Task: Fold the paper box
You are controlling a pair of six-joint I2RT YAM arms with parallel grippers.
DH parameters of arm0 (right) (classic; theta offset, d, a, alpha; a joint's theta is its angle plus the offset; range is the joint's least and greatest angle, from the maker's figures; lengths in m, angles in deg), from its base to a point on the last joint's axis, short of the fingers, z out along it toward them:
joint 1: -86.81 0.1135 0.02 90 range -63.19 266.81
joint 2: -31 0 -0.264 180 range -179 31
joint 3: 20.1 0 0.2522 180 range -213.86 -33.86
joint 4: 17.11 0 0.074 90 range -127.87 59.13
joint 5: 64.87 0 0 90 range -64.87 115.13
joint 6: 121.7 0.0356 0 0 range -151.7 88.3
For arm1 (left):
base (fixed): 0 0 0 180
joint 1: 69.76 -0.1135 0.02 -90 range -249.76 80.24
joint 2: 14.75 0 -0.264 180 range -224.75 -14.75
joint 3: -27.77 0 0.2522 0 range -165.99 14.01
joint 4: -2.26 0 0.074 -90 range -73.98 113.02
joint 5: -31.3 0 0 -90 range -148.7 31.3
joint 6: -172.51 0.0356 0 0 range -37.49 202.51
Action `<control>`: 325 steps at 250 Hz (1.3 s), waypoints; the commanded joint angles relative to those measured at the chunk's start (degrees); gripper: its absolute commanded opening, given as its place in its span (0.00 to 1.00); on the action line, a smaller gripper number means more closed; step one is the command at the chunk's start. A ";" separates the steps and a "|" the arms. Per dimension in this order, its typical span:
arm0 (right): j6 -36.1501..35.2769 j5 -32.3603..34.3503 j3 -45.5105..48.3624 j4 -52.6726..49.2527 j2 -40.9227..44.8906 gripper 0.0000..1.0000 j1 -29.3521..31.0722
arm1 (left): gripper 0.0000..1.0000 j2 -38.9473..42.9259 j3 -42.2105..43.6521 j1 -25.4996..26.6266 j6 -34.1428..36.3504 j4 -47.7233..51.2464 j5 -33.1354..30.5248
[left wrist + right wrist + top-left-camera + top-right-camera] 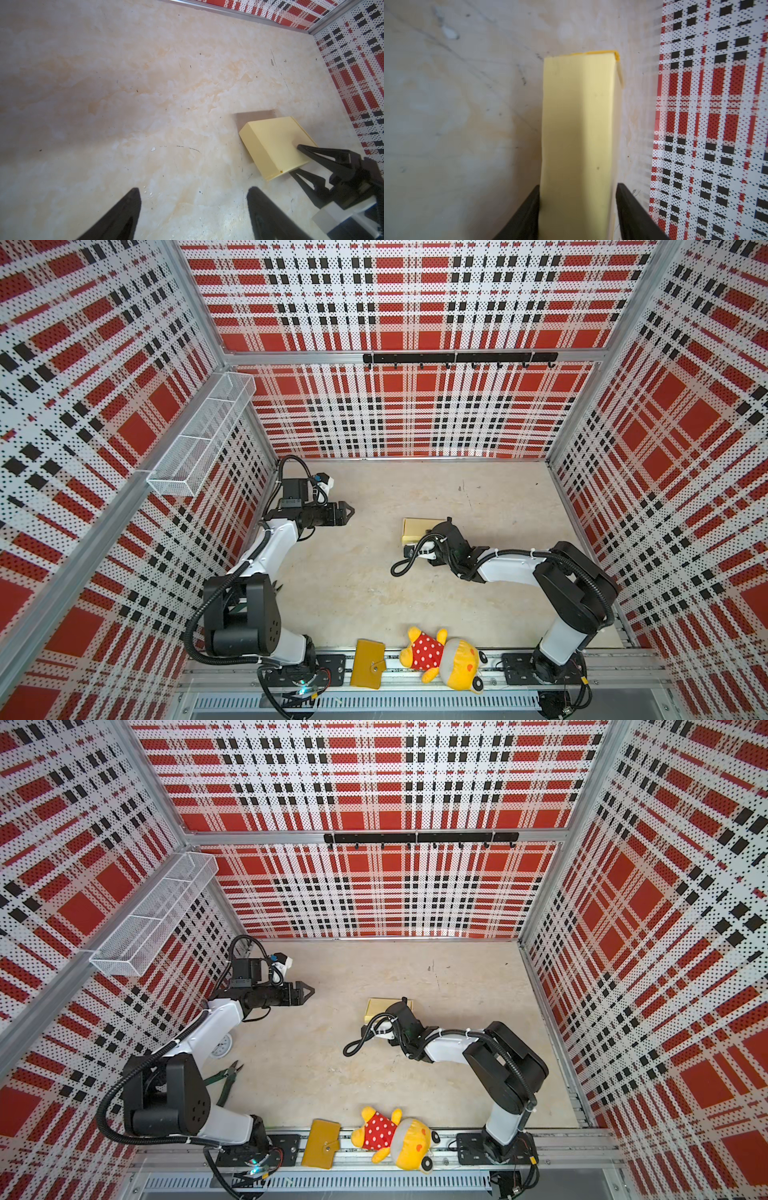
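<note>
Paper box (415,526) is closed near the tabletop's (365,593) middle, my right gripper (578,187) holding its end a little off the table, left gripper (194,188) open aside; folding looks done, so I'd set it down and let go.

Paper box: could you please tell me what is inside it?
Nothing inside can be seen: the paper box is folded shut, and its closed walls cover the inside. Only its outside shows, between the fingers of the right gripper.
</note>
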 commanded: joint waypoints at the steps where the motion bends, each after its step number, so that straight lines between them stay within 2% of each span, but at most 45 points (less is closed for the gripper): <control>1: -1.88 -1.57 2.10 1.89 0.56 0.66 -0.25 | 0.84 0.64 0.06 -0.73 0.94 -0.52 0.22; 81: -1.11 -2.36 1.45 -1.18 1.57 0.77 -0.16 | 0.84 1.56 0.77 -1.06 1.30 -0.72 -0.07; 116: 2.70 -6.03 -0.20 -5.28 5.09 0.83 -0.08 | 0.85 2.47 0.73 -1.42 2.06 -0.20 -0.01; 120: 3.13 -6.34 -0.36 -5.74 5.79 0.97 -0.07 | 0.85 2.54 0.81 -1.58 2.23 -0.20 -0.18; 123: 3.47 -6.54 -0.39 -5.89 6.17 1.00 -0.07 | 0.85 2.54 0.89 -1.56 2.34 -0.31 -0.43; 173: 5.19 -7.30 -0.79 -7.67 12.38 1.00 -1.73 | 0.89 2.80 0.17 -1.45 5.10 0.61 -1.64; 203: 11.22 -9.63 -0.03 -6.19 16.36 1.00 -5.82 | 0.90 2.75 -0.50 -0.52 10.39 2.01 -3.53; 257: 30.35 -6.08 5.33 9.55 21.15 1.00 -14.75 | 0.91 2.33 0.45 3.21 18.18 2.20 -9.13; 275: 35.73 -3.31 5.86 10.82 21.26 1.00 -17.35 | 0.92 1.94 3.35 4.22 19.49 -2.70 -10.42; 295: 40.60 0.83 5.70 8.45 21.44 1.00 -19.35 | 0.93 1.84 6.78 4.23 17.11 -10.19 -10.19; 325: 45.31 -0.15 8.88 8.23 23.16 1.00 -22.35 | 0.96 2.14 12.32 4.37 15.21 -21.56 -8.70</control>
